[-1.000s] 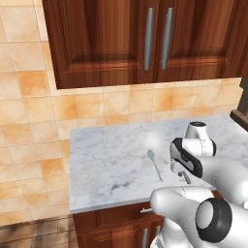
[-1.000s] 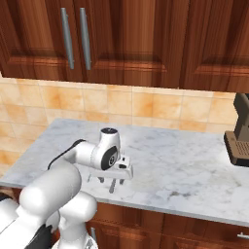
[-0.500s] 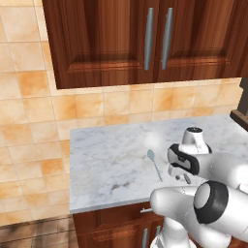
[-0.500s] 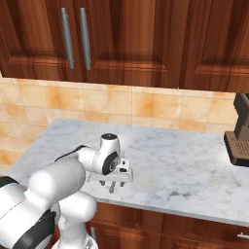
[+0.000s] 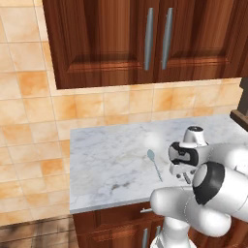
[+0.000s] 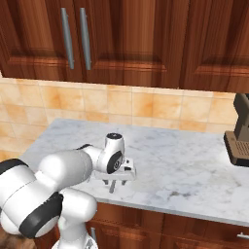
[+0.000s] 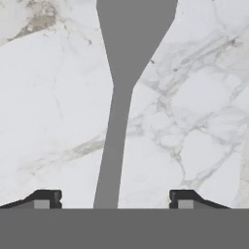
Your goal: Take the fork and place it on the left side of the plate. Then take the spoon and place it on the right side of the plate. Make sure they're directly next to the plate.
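The fork (image 7: pixel 115 146), flat grey metal, lies on the marble directly under my hand; its thin handle runs down between the fingertips and its broad neck widens toward the top edge, where the tines are cut off. My gripper (image 7: pixel 115 199) is open, one fingertip on each side of the handle with a gap to both. In the base views the gripper (image 5: pixel 185 176) (image 6: pixel 113 185) points straight down at the counter's front part. The pale blue-grey spoon (image 5: pixel 154 163) lies just left of the hand, bowl toward the wall. The plate is out of view.
The marble counter (image 5: pixel 106 164) ends in a front edge close to the hand and a left edge by the tiled wall. Wooden cabinets (image 5: pixel 155 38) hang above. A dark coffee machine (image 6: pixel 239 133) stands at the far right.
The hand has sunk lower over the counter, and the arm's elbow has swung further in front of the cameras. The spoon has not moved.
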Motion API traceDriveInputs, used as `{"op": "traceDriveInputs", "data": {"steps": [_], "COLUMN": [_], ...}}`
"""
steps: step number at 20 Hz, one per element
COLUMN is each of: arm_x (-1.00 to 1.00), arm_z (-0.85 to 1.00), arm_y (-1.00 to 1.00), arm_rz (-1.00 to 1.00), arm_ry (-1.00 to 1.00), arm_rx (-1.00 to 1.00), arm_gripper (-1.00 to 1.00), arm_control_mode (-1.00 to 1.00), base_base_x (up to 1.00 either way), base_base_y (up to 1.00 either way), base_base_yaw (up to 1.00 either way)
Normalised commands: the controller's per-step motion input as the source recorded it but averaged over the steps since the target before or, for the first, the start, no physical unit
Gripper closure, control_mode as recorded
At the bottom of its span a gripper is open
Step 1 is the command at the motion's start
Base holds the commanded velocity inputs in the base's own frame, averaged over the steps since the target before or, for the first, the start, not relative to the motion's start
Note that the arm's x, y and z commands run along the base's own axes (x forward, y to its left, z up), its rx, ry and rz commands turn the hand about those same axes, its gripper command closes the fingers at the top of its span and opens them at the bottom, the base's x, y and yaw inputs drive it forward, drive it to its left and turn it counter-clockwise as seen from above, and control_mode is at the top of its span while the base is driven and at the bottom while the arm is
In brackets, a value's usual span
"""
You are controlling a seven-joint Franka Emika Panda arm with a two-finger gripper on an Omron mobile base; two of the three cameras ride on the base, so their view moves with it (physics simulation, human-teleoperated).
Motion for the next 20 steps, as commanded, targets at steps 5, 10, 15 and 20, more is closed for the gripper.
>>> {"op": "traceDriveInputs", "data": {"steps": [5, 10, 15, 20], "arm_x": [-0.05, -0.17, -0.27, -0.32], "arm_z": [-0.54, -0.48, -0.32, 0.06], "arm_y": [0.01, 0.17, 0.68, 0.50], "arm_rz": [0.03, 0.00, 0.00, 0.00], "arm_ry": [-0.08, -0.17, -0.20, -0.07], "arm_rx": [0.00, 0.00, -0.04, -0.05], "arm_gripper": [1.00, 1.00, 1.00, 1.00], "arm_control_mode": [-1.00, -1.00, -1.00, -1.00], "base_base_x": [0.00, 0.00, 0.00, 0.00], "base_base_y": [0.00, 0.00, 0.00, 0.00], "base_base_yaw": [0.00, 0.00, 0.00, 0.00]}}
